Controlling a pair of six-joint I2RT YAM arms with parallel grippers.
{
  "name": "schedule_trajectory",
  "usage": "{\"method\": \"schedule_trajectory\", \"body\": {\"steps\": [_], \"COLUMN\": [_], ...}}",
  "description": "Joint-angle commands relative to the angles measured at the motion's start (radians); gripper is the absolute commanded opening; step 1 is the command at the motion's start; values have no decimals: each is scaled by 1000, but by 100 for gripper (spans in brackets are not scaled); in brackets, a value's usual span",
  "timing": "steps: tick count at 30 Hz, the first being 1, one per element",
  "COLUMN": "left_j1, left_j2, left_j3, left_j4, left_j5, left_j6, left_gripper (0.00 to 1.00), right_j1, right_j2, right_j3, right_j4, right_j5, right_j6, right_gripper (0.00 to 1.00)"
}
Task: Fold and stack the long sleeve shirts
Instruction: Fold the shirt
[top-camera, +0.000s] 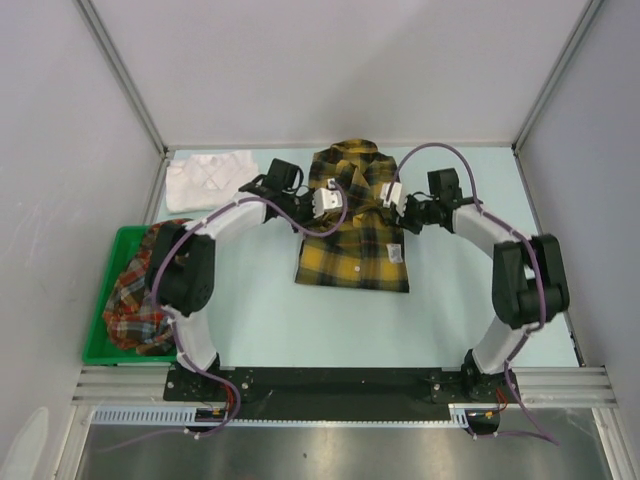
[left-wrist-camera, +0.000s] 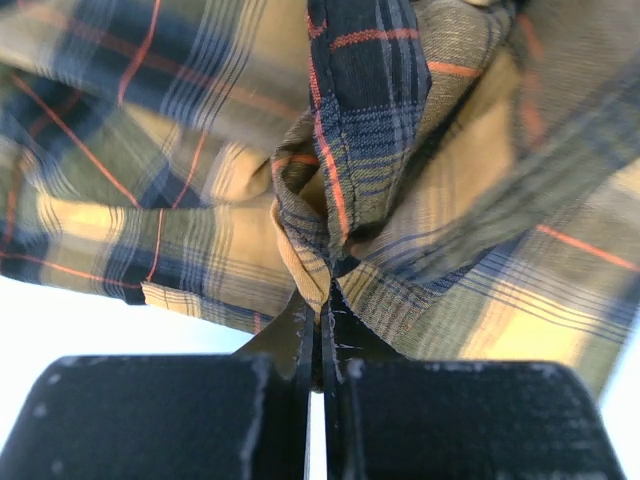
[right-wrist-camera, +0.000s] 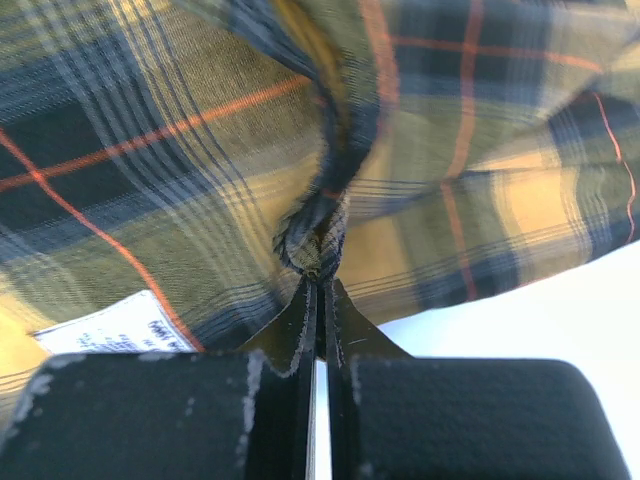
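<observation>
Both pairs of jaws are closed on the soft yellow-and-black plaid collared shirt (top-camera: 352, 240). The left jaws pinch a bunched fold at its left side, the right jaws one at its right side, and the rest lies on the pale table (top-camera: 300, 320) between and below them. Each hold is only a thin gather at the tips. An uneven pull could slip one side free, leaving the fold skewed.

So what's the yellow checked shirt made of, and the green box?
The yellow plaid shirt looks like soft woven cloth, probably cotton: threads show and it crumples into folds. The green bin looks like hard, smooth plastic, with stiff straight walls.
</observation>
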Motion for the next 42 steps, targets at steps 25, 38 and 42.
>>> {"method": "schedule_trajectory", "body": {"steps": [25,38,42], "left_j1": [275,209,182], "left_j2": [-134,160,231], "left_j3": [-18,137,215], "left_j4": [-28,-42,-85], "left_j5": [92,151,126], "left_j6": [-634,-630,-556], "left_gripper": [76,82,82], "right_j1": [-147,-81,-59], "right_j2": [-37,306,383], "right_j3": [250,366,437], "right_j4": [-243,-81,-65], "right_j5": [-68,-18,47], "right_j6": [723,626,594], "right_gripper": [84,82,82]}}
